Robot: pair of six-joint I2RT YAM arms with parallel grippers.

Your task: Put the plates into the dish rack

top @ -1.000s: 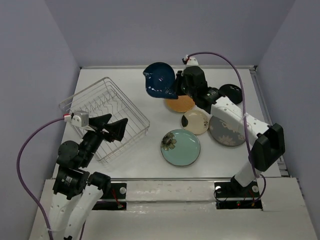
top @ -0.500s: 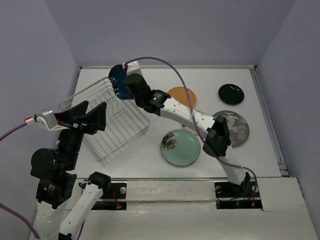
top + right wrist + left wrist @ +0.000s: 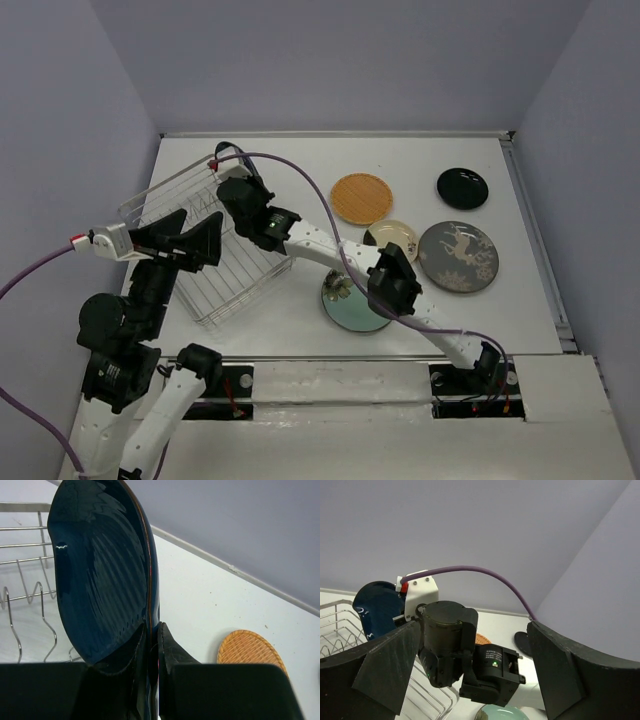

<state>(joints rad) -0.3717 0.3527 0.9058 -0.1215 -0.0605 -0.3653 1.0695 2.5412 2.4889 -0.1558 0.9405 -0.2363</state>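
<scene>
My right gripper (image 3: 154, 630) is shut on the rim of the dark blue teardrop plate (image 3: 100, 580) and holds it upright, on edge, over the far side of the silver wire dish rack (image 3: 205, 285). In the top view the right gripper (image 3: 240, 195) covers the plate. My left gripper (image 3: 190, 240) is open and empty, raised above the rack's left part and facing the right wrist. The blue plate also shows in the left wrist view (image 3: 377, 607). On the table lie the orange plate (image 3: 361, 198), the small cream plate (image 3: 392, 238), the grey deer plate (image 3: 458, 256), the black plate (image 3: 462, 187) and the pale teal plate (image 3: 350, 305).
The right arm (image 3: 330, 255) stretches across the table from lower right to the rack and partly covers the teal plate. The rack's tines (image 3: 25, 595) stand below and left of the held plate. Grey walls close in the table on three sides.
My right arm has swung left with the blue plate, from above the orange plate to over the rack. My left gripper has risen and shifted slightly over the rack.
</scene>
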